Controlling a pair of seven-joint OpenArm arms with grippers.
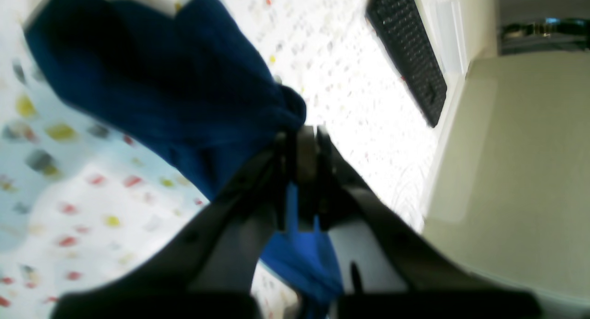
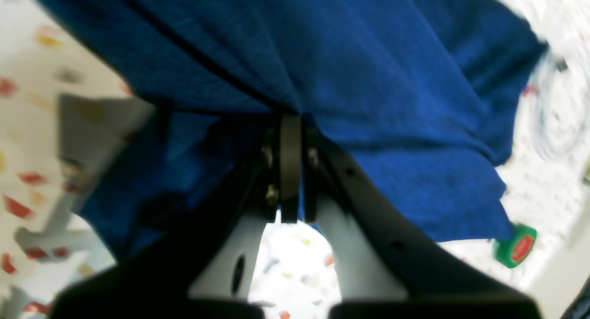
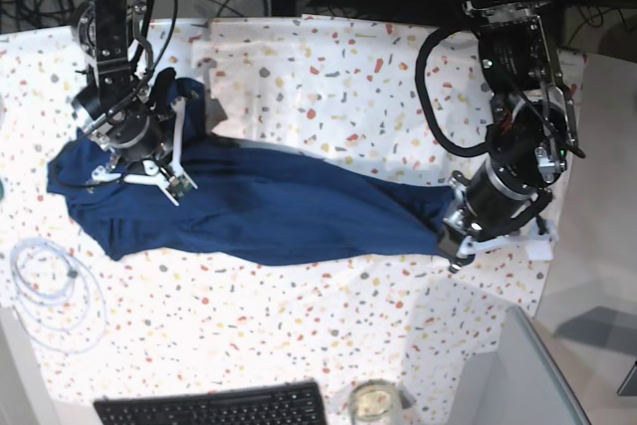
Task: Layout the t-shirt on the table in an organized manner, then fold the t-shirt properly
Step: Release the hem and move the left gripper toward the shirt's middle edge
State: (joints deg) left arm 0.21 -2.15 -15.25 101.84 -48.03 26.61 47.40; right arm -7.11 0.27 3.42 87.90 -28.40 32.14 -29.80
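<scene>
Base view shows us the t-shirt [image 3: 269, 208] stretched in a long band across the middle of the desk [image 3: 398, 77], from centre left to centre right. At the left of the frame our right end effector [image 3: 164, 178] is clamped on the cloth; at the right our left end effector [image 3: 450, 246] pinches its other end. A keyboard [image 3: 214, 407] lies along the bottom edge.

One t-shirt [image 3: 269, 208], one surface [image 3: 328, 77], two grippers — left [image 3: 450, 242], right [image 3: 159, 184] — one keyboard [image 3: 211, 408], one green tape roll [image 2: 517, 245], one cable coil [image 3: 50, 291], one glass jar [image 3: 373, 403]
</scene>
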